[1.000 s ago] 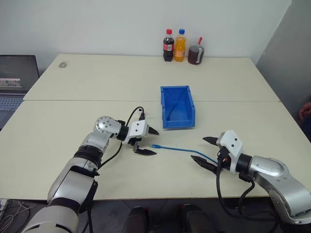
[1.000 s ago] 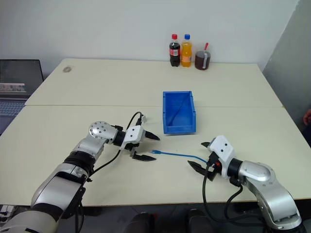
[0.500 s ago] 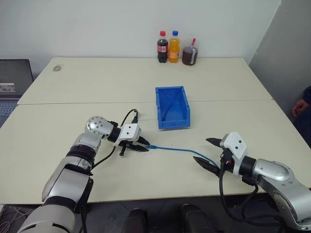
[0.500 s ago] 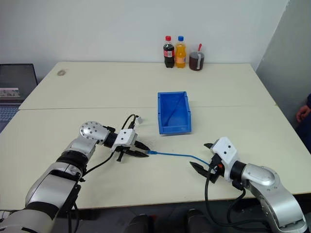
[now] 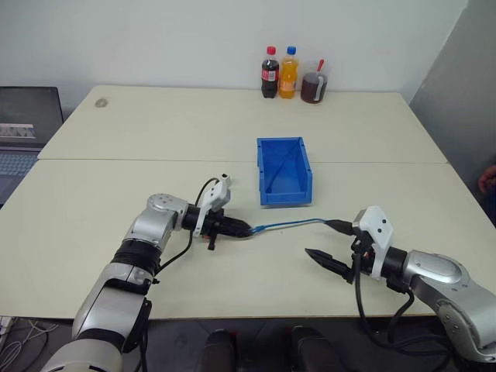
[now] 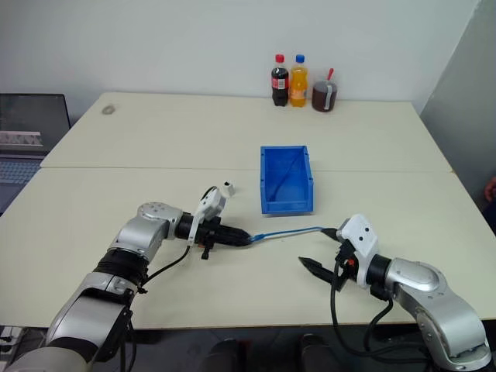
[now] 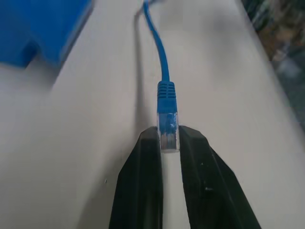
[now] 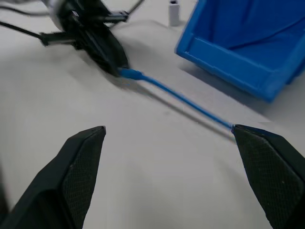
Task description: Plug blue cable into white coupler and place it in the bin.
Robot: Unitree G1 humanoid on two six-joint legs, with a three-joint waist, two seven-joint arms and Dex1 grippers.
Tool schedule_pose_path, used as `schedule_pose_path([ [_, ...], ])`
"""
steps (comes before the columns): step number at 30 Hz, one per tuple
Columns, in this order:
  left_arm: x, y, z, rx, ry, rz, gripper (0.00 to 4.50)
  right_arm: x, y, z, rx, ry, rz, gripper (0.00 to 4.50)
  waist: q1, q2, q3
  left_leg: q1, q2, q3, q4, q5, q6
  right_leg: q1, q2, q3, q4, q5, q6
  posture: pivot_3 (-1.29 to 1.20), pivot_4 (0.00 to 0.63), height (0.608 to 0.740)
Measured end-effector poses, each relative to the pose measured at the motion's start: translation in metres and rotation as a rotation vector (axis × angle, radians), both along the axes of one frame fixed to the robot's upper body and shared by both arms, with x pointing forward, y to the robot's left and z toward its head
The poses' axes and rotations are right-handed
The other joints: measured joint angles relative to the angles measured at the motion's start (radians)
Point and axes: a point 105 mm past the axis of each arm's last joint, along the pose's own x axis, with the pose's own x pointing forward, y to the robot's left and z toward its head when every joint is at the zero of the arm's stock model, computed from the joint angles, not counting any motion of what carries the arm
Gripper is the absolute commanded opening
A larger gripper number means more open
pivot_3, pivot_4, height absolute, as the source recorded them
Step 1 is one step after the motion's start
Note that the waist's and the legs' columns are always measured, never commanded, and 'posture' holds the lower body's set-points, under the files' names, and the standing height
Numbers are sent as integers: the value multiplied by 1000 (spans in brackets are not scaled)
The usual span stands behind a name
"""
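One end of the blue cable (image 5: 288,225) is pinched by its clear plug in the left end effector (image 7: 167,143), just above the bench (image 5: 116,201). Right end effector (image 5: 332,242) gapes wide, empty. White coupler (image 8: 174,12) sits beside the bin (image 5: 284,194); grabbing that looks next.

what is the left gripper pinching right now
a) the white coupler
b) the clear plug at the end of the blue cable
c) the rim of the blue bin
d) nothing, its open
b: in the left wrist view the left gripper has its two black fingers closed on the clear plug of the blue cable, which runs away from it across the table.
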Motion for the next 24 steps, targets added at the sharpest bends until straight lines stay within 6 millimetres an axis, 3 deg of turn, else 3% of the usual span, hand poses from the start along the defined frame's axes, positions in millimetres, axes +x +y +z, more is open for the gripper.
schedule_pose_path([
  [3, -21, -17, 40, -129, 128, -21, 227, -22, 9, 0, 126, 181, 85, 4500, 3, 0, 0, -1, 0, -1, 0, 0, 0, -1, 0, -1, 0, 0, 0, 0, 150, 740],
  [5, -30, -24, 51, -181, 202, -10, 227, -30, 12, -4, 151, 256, 107, 4500, 2, 1, 0, 1, -2, 0, 0, 0, 0, -1, 1, -1, 1, 0, 0, 0, 150, 740],
  [13, -64, -27, 48, -191, 376, -33, 227, -16, 23, 19, 388, 381, 106, 4500, -13, 0, 1, 5, -2, 1, 0, 1, 1, -1, 3, 2, 6, 0, 0, 0, 150, 740],
  [17, -67, -24, 50, -192, 391, -24, 227, -19, 24, 36, 467, 428, 128, 4500, -13, 0, 1, 4, -2, 1, 0, 1, 1, -1, 3, 2, 5, 0, -1, 0, 150, 740],
  [24, -69, -25, 49, -193, 393, -20, 227, -15, 29, 45, 501, 458, 104, 4500, -10, 0, 1, 3, -2, 2, -1, 1, 1, -2, 3, 3, 2, 0, -1, 0, 150, 740],
])
